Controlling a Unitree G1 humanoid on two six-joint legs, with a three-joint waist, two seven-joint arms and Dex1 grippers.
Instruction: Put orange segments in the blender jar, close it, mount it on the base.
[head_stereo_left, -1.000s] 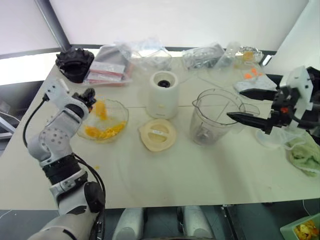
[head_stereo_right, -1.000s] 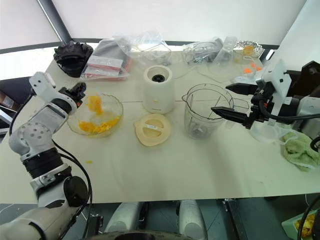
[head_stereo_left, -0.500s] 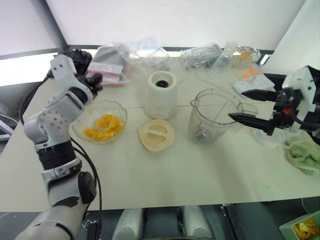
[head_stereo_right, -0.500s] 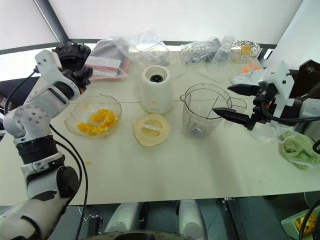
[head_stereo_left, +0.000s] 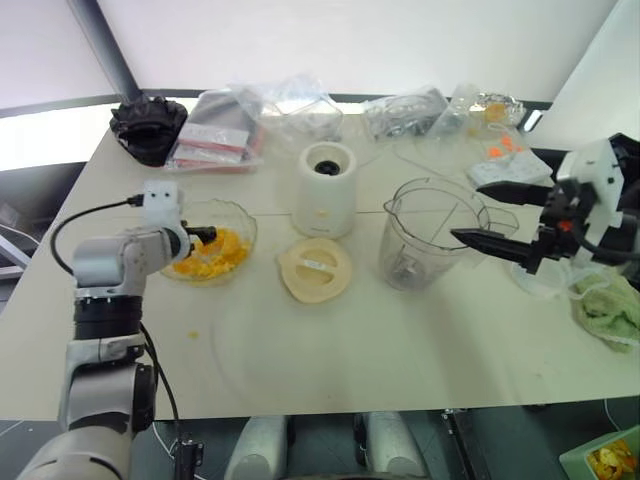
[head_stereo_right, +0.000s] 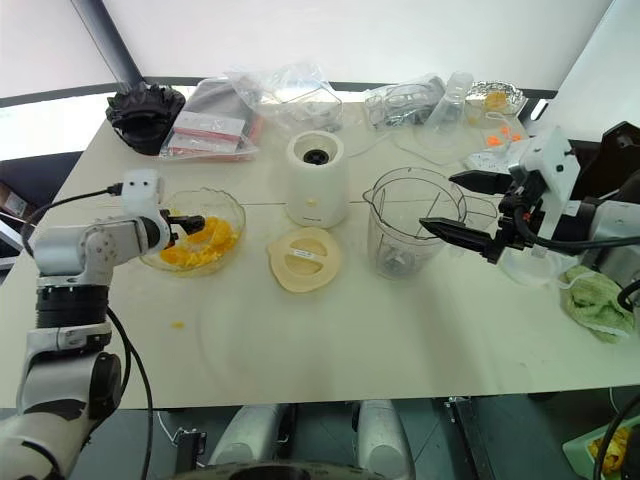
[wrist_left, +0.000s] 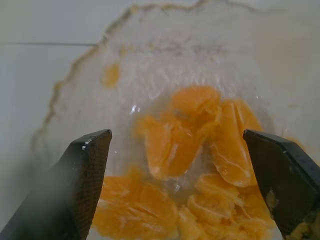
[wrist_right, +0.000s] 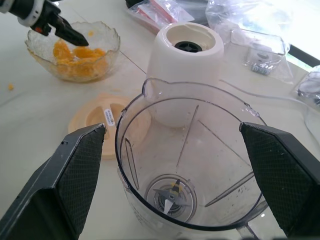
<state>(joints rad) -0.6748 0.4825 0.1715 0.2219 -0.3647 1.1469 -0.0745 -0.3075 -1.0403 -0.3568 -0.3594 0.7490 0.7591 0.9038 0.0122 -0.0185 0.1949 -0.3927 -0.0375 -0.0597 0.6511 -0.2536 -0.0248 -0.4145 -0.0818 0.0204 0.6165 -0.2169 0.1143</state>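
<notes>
- L gripper (wrist_left: 180, 170) released, fingers spread wide, dipped into glass bowl (head_stereo_left: 236, 219) over the orange segments (wrist_left: 195, 150); nothing between the pads.
- R gripper (wrist_right: 175, 165) also released, 2 fingers wide apart, held level just beside blender jar (head_stereo_left: 432, 232), 1 finger on each side of its rim, not touching.
- Segments piled in bowl at table's (head_stereo_left: 330, 350) left side; long axes lie every which way, no common direction. 1 small orange bit on table near bowl (head_stereo_right: 178, 324).
- Jar upright, long axis vertical, rim up, spout toward base, blade hub visible at bottom; stands empty, right of centre.
- Base (head_stereo_left: 328, 188) upright, socket up, just left of jar, apart from it.
- Lid (head_stereo_left: 314, 268) flat on table in front of base.
</notes>
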